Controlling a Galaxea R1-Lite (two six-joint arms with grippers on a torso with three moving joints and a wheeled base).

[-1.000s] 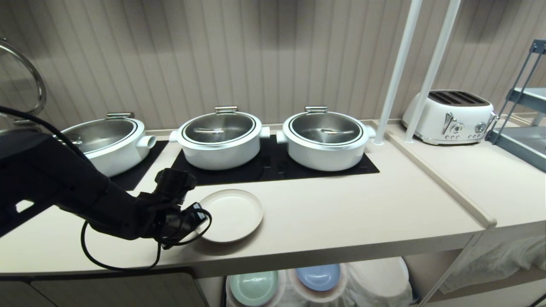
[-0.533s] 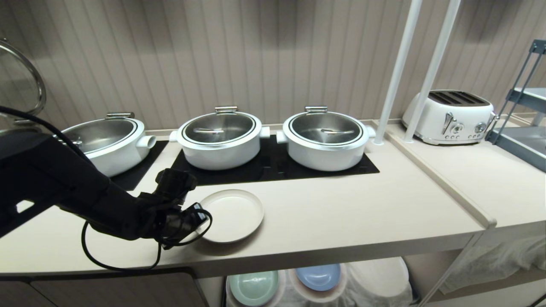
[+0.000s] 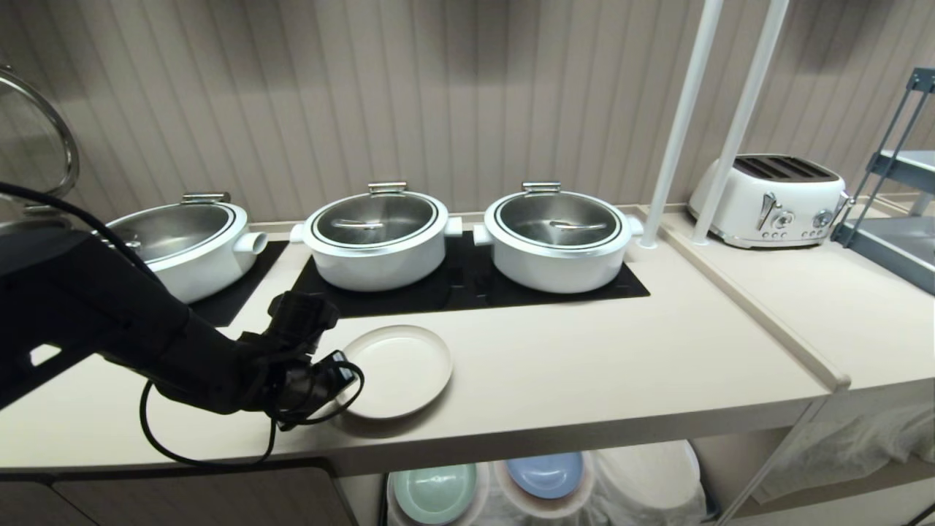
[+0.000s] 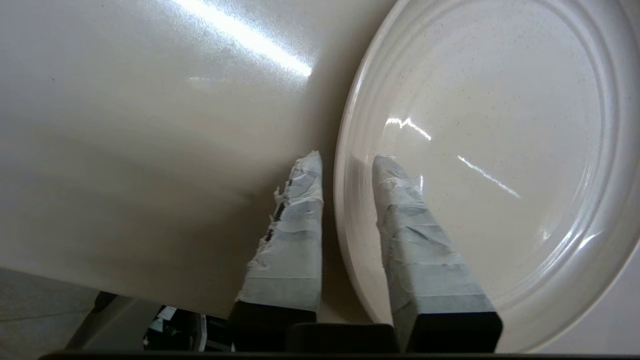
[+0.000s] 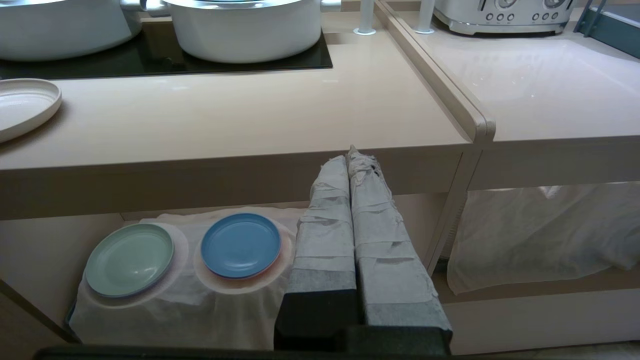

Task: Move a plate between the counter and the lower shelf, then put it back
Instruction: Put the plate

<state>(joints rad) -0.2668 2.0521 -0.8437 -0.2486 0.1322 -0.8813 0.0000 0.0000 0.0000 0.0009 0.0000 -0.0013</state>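
Note:
The cream plate (image 3: 398, 369) lies flat on the counter (image 3: 584, 365), in front of the black cooktop. My left gripper (image 3: 343, 376) is at the plate's left rim. In the left wrist view the left gripper (image 4: 347, 157) is open a little. One taped finger stands over the plate (image 4: 500, 150), the other over the bare counter, and the rim runs between them with a gap on each side. My right gripper (image 5: 350, 155) is shut and empty, held level above counter height. The plate (image 5: 22, 105) shows at that view's edge.
Three white pots (image 3: 376, 234) stand on the cooktop behind the plate. At the right are two white poles (image 3: 679, 124), a toaster (image 3: 771, 199) and a grey-blue rack (image 3: 895, 219). In the shelf a mint-green plate (image 5: 129, 259) and a blue plate (image 5: 241, 245) rest on white cloth.
The plate has hardly moved on the counter. The left arm has kept its place.

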